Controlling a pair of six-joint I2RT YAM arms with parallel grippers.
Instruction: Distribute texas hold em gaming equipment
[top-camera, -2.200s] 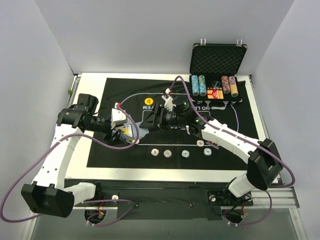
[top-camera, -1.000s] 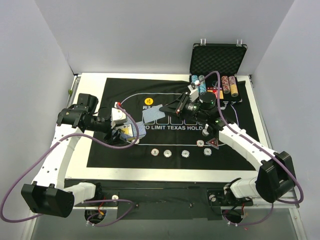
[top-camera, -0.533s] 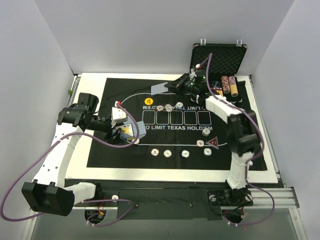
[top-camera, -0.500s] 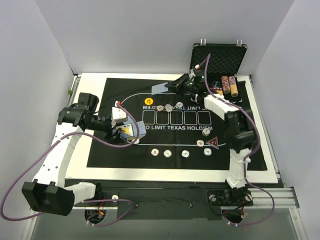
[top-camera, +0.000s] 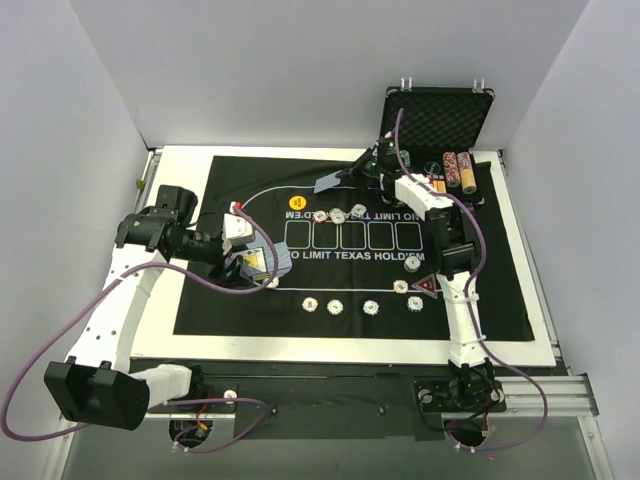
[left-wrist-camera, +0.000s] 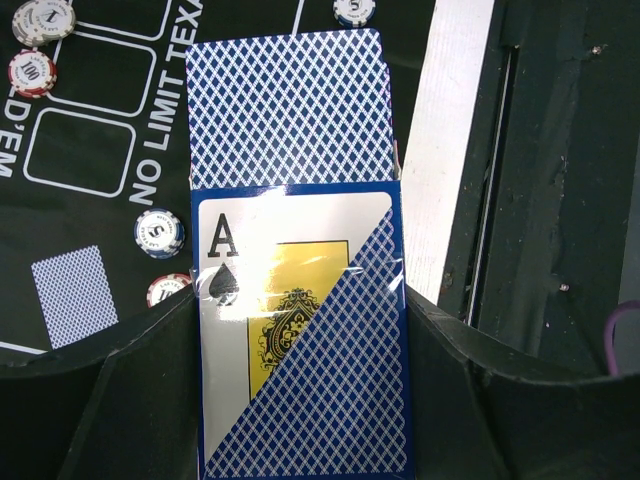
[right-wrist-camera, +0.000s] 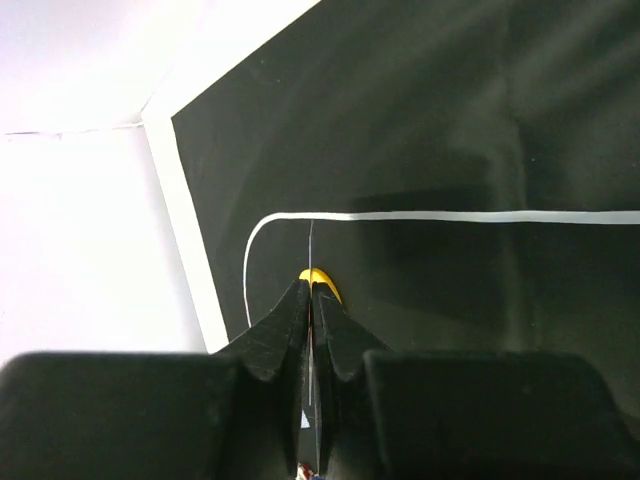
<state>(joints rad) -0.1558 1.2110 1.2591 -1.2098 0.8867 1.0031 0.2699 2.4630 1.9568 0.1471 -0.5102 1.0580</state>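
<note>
My left gripper (top-camera: 245, 262) (left-wrist-camera: 300, 345) is shut on a deck of playing cards (left-wrist-camera: 300, 330); an ace of spades shows on its front and a blue-backed card (left-wrist-camera: 285, 110) sticks out of the top. My right gripper (top-camera: 352, 176) (right-wrist-camera: 310, 290) is shut on a single card (top-camera: 328, 183), edge-on in the right wrist view (right-wrist-camera: 311, 250), held over the mat's far part. A yellow button disc (top-camera: 297, 199) (right-wrist-camera: 324, 281) lies just beyond its fingertips. Three poker chips (top-camera: 338, 215) lie behind the printed boxes, and several more (top-camera: 371, 307) sit in a row nearer me.
The black felt mat (top-camera: 220, 300) covers the table. An open black case (top-camera: 437, 115) with chip stacks (top-camera: 458, 168) stands at the back right. A red triangular marker (top-camera: 428, 287) lies right of the mat's centre. One face-down card (left-wrist-camera: 74, 295) lies on the mat near two chips (left-wrist-camera: 159, 232).
The right arm swung from the mat's centre to the far back, carrying the card, and folded in near the case. The left arm and its deck stayed put.
</note>
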